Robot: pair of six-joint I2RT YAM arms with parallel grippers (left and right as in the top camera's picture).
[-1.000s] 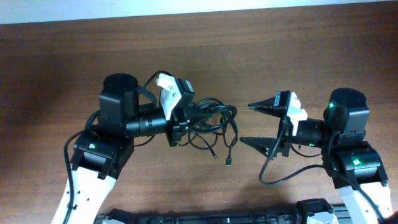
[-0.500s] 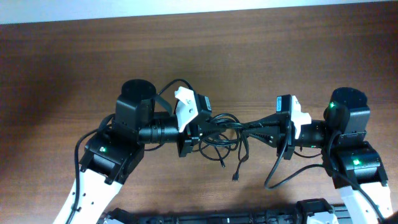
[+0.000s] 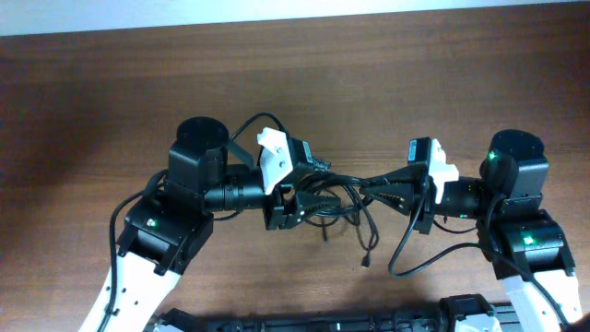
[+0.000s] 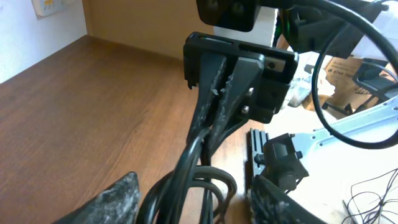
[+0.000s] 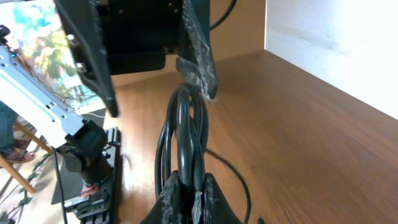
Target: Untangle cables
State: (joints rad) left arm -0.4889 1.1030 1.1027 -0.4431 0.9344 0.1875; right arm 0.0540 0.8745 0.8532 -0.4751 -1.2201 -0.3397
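Observation:
The cables [image 3: 346, 201] are a knot of thin black cords hanging above the table between my two grippers. My right gripper [image 3: 371, 188] is shut on a few strands; in the right wrist view the cables [image 5: 183, 124] loop out from its pinched fingertips [image 5: 191, 182]. My left gripper [image 3: 309, 192] is open at the bundle's left side. In the left wrist view the cables [image 4: 205, 134] pass between its spread fingers [image 4: 118, 196] and run up to the right gripper [image 4: 227, 87]. One loose end with a small plug [image 3: 366, 266] dangles toward the front.
Brown wooden table [image 3: 111, 92] with its far edge against a white wall [image 3: 295, 7]. The right arm's own thicker black wire [image 3: 415, 263] loops below its wrist. Both arm bases [image 3: 152, 235] [image 3: 525, 240] stand at the near edge.
The right gripper, open and apart a second ago, shut on the cables. The left gripper shifted right, then opened off the bundle. The dangling plug end swung lower and rightward.

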